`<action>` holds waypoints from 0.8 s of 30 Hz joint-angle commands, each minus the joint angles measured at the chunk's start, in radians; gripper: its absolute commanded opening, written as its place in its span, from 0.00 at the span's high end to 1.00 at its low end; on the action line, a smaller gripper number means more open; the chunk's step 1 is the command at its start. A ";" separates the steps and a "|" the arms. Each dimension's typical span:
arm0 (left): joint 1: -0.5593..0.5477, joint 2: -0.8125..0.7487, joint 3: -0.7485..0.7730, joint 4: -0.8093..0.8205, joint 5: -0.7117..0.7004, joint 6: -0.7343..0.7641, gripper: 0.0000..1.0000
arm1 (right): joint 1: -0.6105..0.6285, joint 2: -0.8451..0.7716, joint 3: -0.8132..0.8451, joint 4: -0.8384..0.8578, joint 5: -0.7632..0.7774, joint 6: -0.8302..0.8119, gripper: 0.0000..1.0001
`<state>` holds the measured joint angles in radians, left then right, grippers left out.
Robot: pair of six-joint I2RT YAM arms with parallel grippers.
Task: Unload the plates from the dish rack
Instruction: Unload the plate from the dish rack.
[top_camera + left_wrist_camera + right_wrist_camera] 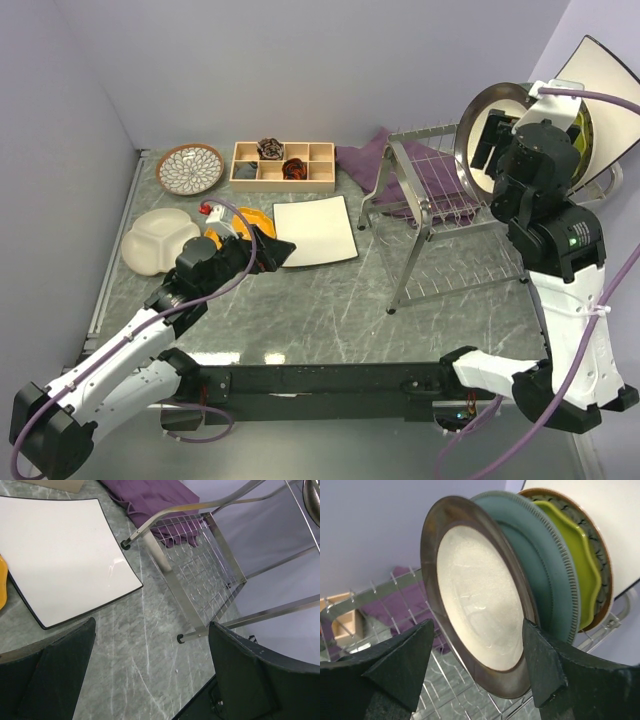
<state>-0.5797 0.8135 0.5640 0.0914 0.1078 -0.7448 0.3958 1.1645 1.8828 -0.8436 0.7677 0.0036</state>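
Right gripper (477, 630) part open, empty, jaws straddling the brown-rimmed plate (480, 600). It stands on edge, nearest in the dish rack (460, 282). Left gripper (258, 250) well apart.

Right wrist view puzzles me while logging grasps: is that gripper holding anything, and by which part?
Nothing held yet. The right gripper straddles the lower rim of the brown-rimmed plate, jaws open, a gap showing beside one finger.
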 commanded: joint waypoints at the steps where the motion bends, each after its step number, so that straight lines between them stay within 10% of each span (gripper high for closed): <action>1: -0.005 -0.014 -0.001 0.031 -0.010 0.013 0.01 | -0.049 -0.045 -0.024 0.008 -0.146 -0.005 0.23; 24: -0.009 -0.016 -0.009 0.042 -0.007 0.010 0.00 | -0.094 -0.109 -0.002 0.049 -0.116 -0.057 0.27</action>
<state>-0.5842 0.8066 0.5598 0.0929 0.1036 -0.7448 0.3134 1.0546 1.8870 -0.8234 0.5903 -0.0196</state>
